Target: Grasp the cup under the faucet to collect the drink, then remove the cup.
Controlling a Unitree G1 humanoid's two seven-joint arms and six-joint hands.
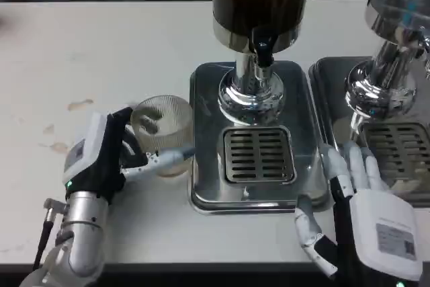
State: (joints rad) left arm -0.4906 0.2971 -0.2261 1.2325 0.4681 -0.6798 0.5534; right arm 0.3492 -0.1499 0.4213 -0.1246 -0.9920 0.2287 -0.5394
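Left hand (101, 156) fingers (158, 160) touch cup (161, 122).

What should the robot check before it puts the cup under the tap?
1. Left hand holds the glass cup: ok, fingers wrap it.
2. Cup upright: ok.
3. Cup under the faucet: not ok, it stands left of the drip tray.
4. Drip tray free of things: ok.
5. Right hand out of the way: ok, it is open at the tray's right edge.
6. Cup empty: cannot tell.
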